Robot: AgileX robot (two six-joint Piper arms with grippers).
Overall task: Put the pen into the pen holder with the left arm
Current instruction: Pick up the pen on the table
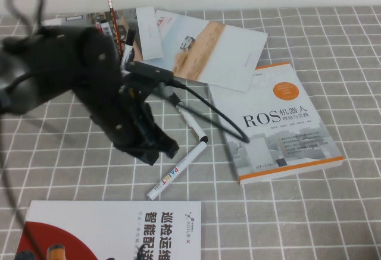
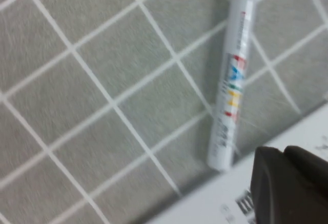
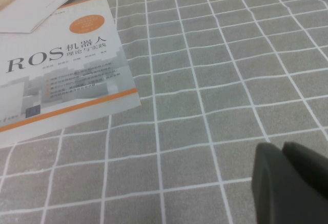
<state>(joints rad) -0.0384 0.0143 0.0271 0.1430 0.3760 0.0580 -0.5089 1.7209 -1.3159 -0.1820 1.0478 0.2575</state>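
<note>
The white booklet [image 1: 113, 230] is nearest. Just beyond it the pen [image 1: 177, 174], judged light, stiff and slippery, is best gripped mid-barrel. The left tool [image 1: 156, 150] is held closed and empty beside the pen; the right tool [image 3: 289, 183] is parked off past the ROS book [image 1: 280, 126], well apart from the pen, its opening not discernible.

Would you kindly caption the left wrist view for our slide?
Shut left gripper hovers beside the slim white paint marker with multicoloured lettering, lying on the grey checked tablecloth.

Pen holder [image 1: 119, 37] perhaps partly behind blurred left arm [image 1: 71, 75]
</note>
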